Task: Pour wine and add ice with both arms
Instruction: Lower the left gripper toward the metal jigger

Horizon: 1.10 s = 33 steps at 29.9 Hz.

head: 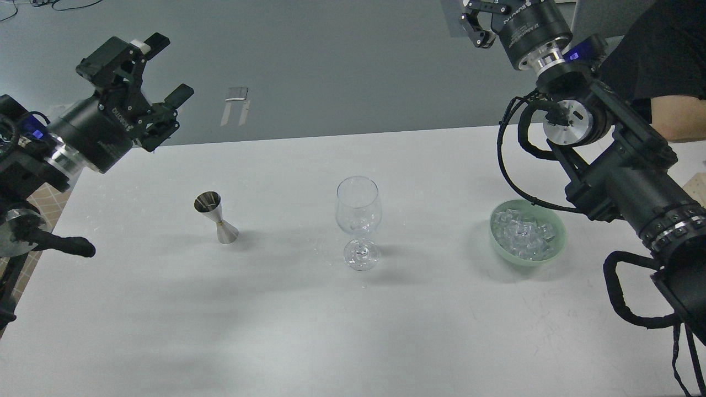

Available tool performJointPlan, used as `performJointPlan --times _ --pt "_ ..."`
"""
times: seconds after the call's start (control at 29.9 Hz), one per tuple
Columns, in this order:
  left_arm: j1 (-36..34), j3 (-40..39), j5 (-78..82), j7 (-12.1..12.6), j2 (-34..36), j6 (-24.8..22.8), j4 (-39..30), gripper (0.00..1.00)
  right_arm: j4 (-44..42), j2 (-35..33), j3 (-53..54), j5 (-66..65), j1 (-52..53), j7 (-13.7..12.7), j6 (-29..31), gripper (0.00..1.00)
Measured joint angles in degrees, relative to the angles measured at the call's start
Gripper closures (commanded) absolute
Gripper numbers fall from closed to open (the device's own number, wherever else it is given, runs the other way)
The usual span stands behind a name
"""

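The white surface (276, 331) fills most of the view, with grey floor beyond its far edge. The right arm (623, 176), black with silver disc joints and looped cables, reaches in from the right edge and rises toward the top of the picture; the right hand (477, 25) is cut by the top edge, so I cannot tell whether it is spread or clenched. The left arm (71, 143) comes in from the left, raised above the surface's far left corner, and the left hand (165, 69) stands released, fingers spread wide with nothing between them. Near the right side sits a pale green bowl (557, 245) holding the ice (524, 234), a heap of clear cubes. At the middle stands an upright, empty wine glass (358, 212). Left of it, well apart, stands a small steel jigger (216, 218).
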Motion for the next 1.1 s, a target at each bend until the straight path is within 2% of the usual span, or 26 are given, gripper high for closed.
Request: performJointPlan --times 0.07,0.2,0.37,0.5,0.57,0.67,0.77,0.94,1.1 --pt "1.6 -1.4 -2.2 1.2 -0.2 0.4 -0.8 0.04 0.0 0.4 0.0 0.0 0.0 0.0 0.0 0.0" --pt "5.7 -3.3 -16.0 5.8 -1.6 3.4 -2.2 0.04 0.0 1.0 -0.1 0.0 0.0 0.0 -0.2 0.0" --pt "13.1 -6.0 -31.4 11.0 -2.7 12.9 -8.1 0.04 0.0 1.0 -0.1 0.0 -0.2 -0.4 -0.4 0.0" --pt "21.2 -9.5 -37.8 13.1 -6.0 21.6 -14.3 0.04 0.0 1.0 -0.2 0.0 -0.4 -0.6 -0.5 0.0" --pt "26.6 -12.3 -40.2 13.6 -9.0 24.0 -17.8 0.04 0.0 1.0 -0.2 0.0 -0.4 -0.6 -0.6 0.0" --pt "33.5 -16.0 -41.6 14.5 -14.5 24.6 -21.0 0.04 0.0 1.0 -0.2 0.0 -0.5 -0.7 -0.8 0.0" --pt "37.4 -18.4 -41.9 16.6 -20.8 24.6 -21.9 0.04 0.0 1.0 -0.2 0.0 -0.5 -0.8 -0.8 0.0" --pt "39.5 -20.6 -42.2 19.9 -26.7 24.7 -22.0 0.03 0.0 0.9 -1.0 0.0 -0.5 -0.8 -1.0 0.0" --pt "39.8 -20.9 -42.3 20.6 -31.0 24.4 -19.5 0.02 0.0 0.9 -1.3 0.0 -0.4 -0.8 -1.0 0.0"
